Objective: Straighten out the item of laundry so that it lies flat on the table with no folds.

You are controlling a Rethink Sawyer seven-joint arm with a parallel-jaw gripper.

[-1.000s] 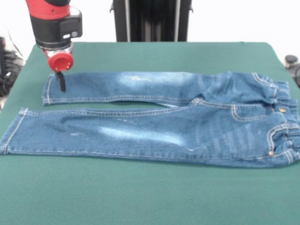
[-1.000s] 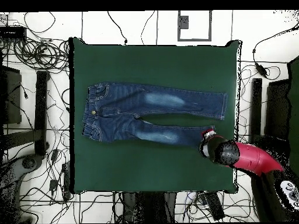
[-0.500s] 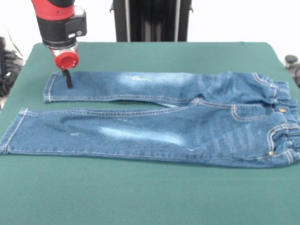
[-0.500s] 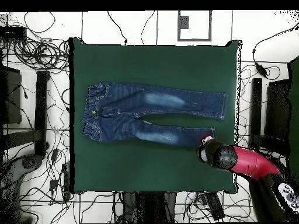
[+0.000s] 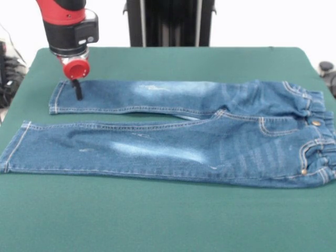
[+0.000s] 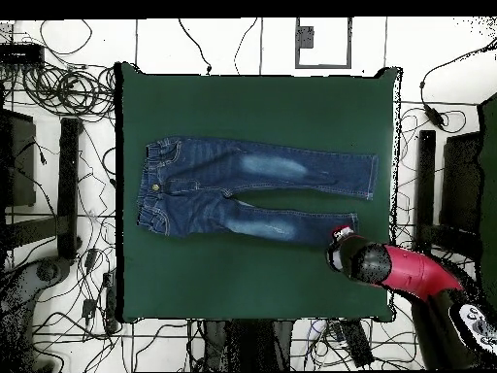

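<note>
Lowered slightly since the earlier frame, the gripper [image 5: 77,89] is being held over the far leg's hem (finger state cannot be told). The jeans [image 5: 173,136] are lying flat on the table [image 5: 157,220], long axis crosswise.

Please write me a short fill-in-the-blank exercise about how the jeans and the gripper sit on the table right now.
1. The jeans lie spread on a dark ____ table.
2. In the front view the gripper is over the hem end of the ____ leg, the one farther from the camera.
3. The elastic waistband is at the ____ side of the front view.
4. Pale faded patches run along both ____ of the jeans.

Missing words: green; shorter-looking; right; legs
</note>
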